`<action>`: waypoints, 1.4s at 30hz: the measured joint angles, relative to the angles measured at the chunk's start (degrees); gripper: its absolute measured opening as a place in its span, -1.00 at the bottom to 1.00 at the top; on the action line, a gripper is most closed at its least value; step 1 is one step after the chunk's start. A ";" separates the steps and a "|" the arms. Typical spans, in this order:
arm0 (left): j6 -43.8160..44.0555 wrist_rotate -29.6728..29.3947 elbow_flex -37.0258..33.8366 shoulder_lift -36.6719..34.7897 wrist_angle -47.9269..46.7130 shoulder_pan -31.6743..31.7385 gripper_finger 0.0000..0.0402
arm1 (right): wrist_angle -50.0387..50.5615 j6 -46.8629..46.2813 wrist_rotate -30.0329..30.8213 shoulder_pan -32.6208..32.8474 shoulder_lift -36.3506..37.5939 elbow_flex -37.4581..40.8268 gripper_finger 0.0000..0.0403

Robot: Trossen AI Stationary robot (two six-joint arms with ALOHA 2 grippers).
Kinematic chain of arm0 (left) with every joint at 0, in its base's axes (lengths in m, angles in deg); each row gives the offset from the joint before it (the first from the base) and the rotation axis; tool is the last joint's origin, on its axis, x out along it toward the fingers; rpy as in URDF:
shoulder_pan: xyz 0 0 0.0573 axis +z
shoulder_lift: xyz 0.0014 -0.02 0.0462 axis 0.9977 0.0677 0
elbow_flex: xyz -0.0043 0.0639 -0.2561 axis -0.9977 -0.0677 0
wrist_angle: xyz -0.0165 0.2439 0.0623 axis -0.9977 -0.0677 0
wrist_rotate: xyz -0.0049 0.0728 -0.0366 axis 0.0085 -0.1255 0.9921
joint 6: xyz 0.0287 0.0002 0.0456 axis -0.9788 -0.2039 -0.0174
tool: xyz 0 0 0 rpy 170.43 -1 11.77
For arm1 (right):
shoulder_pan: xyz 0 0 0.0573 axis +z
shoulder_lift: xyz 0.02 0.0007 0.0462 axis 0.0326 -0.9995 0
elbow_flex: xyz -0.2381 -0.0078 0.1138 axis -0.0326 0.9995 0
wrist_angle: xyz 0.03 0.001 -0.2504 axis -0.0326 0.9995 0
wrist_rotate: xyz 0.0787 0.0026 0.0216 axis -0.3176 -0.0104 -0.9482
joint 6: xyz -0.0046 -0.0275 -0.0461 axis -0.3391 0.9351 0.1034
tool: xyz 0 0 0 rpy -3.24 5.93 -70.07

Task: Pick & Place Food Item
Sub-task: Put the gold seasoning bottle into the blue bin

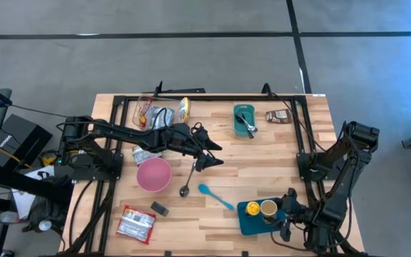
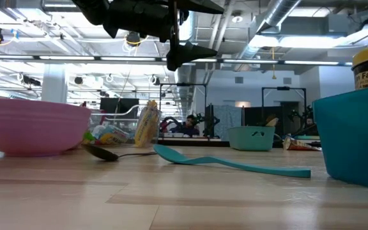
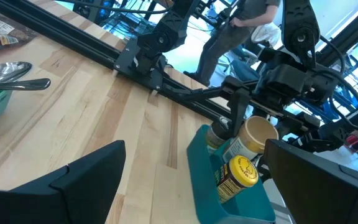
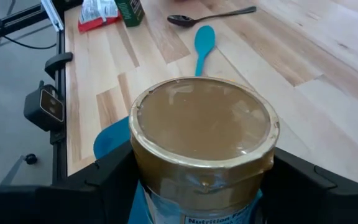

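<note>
Tan-lidded jar (image 1: 268, 208) standing in the teal bin (image 1: 246, 223) at lower right of the high view, beside a yellow-lidded jar (image 1: 252, 208), clamped between the right gripper's (image 1: 285, 214) fingers. Near frame centre, left gripper (image 1: 211, 153) with fingers apart, empty, above a metal spoon (image 1: 188, 178), just right of the pink bowl (image 1: 153, 174)

The wooden tabletop (image 1: 262, 160) carries a pink bowl (image 1: 153, 174) at centre left, a metal spoon (image 1: 188, 180) and a blue spatula (image 1: 215, 197) beside it, a teal bin (image 1: 245, 121) at upper centre, and a red packet (image 1: 136, 223) at lower left.
</note>
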 joint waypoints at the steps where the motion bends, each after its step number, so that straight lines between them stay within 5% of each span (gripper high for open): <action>1: 0.01 0.01 0.00 0.00 -0.01 0.00 0.89 | 0.01 0.29 0.01 0.00 0.00 0.00 0.35; 36: 0.00 -0.01 -0.01 -0.01 0.01 -0.01 0.89 | -3.04 3.42 1.36 0.26 -4.48 -0.10 0.34; 42: 0.02 0.01 0.00 0.00 -0.01 0.01 0.89 | -3.10 3.39 1.32 0.26 -4.48 -0.09 0.51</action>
